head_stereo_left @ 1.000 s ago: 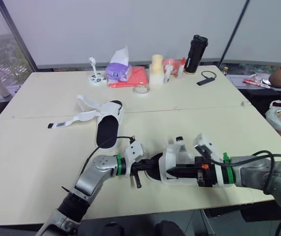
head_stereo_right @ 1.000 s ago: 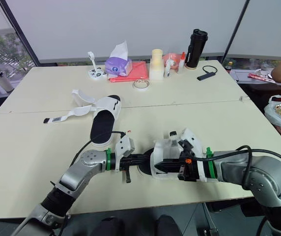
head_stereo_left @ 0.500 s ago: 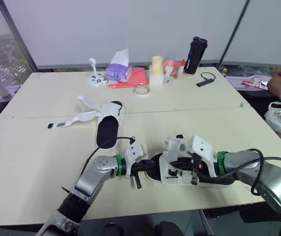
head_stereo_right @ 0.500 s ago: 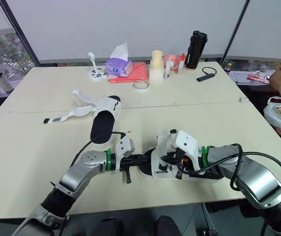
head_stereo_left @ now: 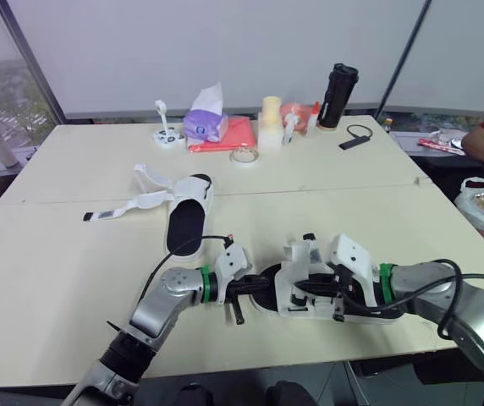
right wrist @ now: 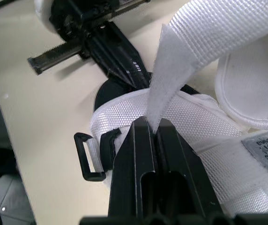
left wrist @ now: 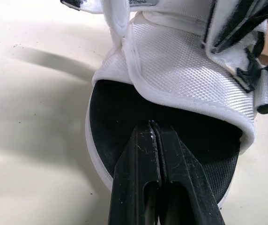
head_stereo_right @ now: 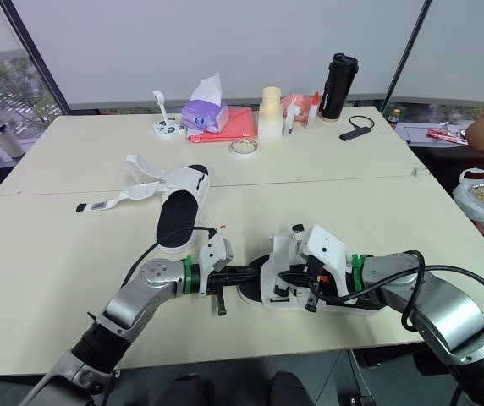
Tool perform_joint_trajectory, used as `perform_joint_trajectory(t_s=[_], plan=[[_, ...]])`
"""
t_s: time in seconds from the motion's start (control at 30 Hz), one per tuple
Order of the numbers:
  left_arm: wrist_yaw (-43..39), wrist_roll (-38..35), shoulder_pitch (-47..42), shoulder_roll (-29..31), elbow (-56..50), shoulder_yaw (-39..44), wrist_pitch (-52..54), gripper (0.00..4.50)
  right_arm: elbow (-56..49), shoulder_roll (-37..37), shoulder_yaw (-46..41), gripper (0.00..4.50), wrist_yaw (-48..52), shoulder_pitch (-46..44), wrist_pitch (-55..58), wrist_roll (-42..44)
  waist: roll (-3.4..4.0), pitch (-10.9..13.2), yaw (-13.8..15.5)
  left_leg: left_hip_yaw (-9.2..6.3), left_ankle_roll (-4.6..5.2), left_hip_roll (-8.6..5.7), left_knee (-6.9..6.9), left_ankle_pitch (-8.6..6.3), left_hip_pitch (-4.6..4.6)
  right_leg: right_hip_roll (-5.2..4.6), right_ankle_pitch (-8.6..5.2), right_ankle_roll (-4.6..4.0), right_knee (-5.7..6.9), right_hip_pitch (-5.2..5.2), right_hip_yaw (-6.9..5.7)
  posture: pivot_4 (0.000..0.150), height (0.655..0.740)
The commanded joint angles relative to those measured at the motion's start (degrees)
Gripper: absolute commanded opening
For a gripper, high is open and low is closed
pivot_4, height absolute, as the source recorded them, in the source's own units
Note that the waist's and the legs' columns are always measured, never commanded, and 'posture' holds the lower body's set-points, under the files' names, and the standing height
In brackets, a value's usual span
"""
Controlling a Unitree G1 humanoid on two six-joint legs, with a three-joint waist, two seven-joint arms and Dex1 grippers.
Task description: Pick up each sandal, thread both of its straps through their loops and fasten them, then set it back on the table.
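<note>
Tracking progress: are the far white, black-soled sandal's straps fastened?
No, the far white sandal has its straps splayed loose on the table.

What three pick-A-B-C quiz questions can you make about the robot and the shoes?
1. Where is the loose sandal?
A) on the table, toward the robot's left
B) on the floor
C) on a chair

2. What colour is the strap in the right gripper?
A) red
B) black
C) white

3. What is the right gripper doing?
A) wide open
B) shut on the strap
C) shut on a cup

Answers:
1 A, because the loose sandal lies flat on the tabletop on the left side.
2 C, because the strap is plain white webbing.
3 B, because the strap is pinched between the gripper's two black fingers.
</note>
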Motion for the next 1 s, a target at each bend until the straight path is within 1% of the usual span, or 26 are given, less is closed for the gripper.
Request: perform_joint_trajectory(t_s=[0.03, 0.2, 0.3, 0.47, 0.7, 1.0], plan=[[0.3, 3.0, 2.7, 1.9, 5.4, -1.7, 3.6, 0.00, -1.6, -1.4, 2.8, 0.02, 2.7, 2.2, 0.8, -0.7, 0.00, 0.0, 0.0, 0.00, 0.00, 0.00, -0.01, 0.00, 0.00, 0.00, 0.00, 0.00, -0.01, 0.00, 0.00, 0.150, 0.7400], [0.4, 3.0, 2.6, 1.8, 5.6, -1.5, 3.6, 0.00, -1.9, -0.7, 4.9, 0.02, 3.1, 2.4, 0.2, -1.9, -0.01, 0.0, 0.0, -0.01, 0.01, 0.00, -0.09, -0.01, 0.02, 0.02, -0.01, -0.01, -0.04, 0.00, -0.01, 0.150, 0.7400], [0.6, 3.0, 2.8, 1.9, 5.4, -1.4, 3.8, 0.00, -2.5, -0.6, 3.5, 0.02, 3.6, 2.9, 0.6, -0.5, -0.02, 0.0, 0.0, -0.01, 0.01, 0.00, -0.14, -0.01, 0.05, 0.03, -0.02, -0.04, -0.04, 0.00, -0.02, 0.150, 0.7400], [0.6, 3.0, 2.8, 1.9, 5.5, -1.3, 3.8, 0.00, -2.8, 0.7, -1.7, 0.02, 3.7, 1.9, 4.5, 6.1, 0.00, -0.1, 0.1, -0.01, 0.01, -0.01, -0.23, 0.00, 0.09, 0.09, -0.03, -0.05, -0.04, 0.01, -0.04, 0.150, 0.7400], [0.4, 3.1, 2.7, 1.9, 5.8, -1.4, 3.4, 0.00, -3.5, 2.0, -7.8, 0.02, 2.1, -0.3, 12.0, 17.7, 0.00, -0.1, 0.0, -0.02, 0.01, -0.01, -0.24, 0.00, 0.11, 0.09, -0.03, -0.05, -0.04, 0.03, -0.05, 0.150, 0.7400], [0.3, 3.4, 2.6, 2.0, 6.0, -1.5, 3.2, 0.00, -2.1, 4.0, -11.2, 0.02, -1.4, -3.8, 17.3, 25.9, 0.02, -0.1, 0.0, 0.01, 0.01, -0.02, -0.24, 0.00, 0.11, 0.08, -0.03, -0.06, -0.03, 0.01, -0.05, 0.150, 0.7400]])
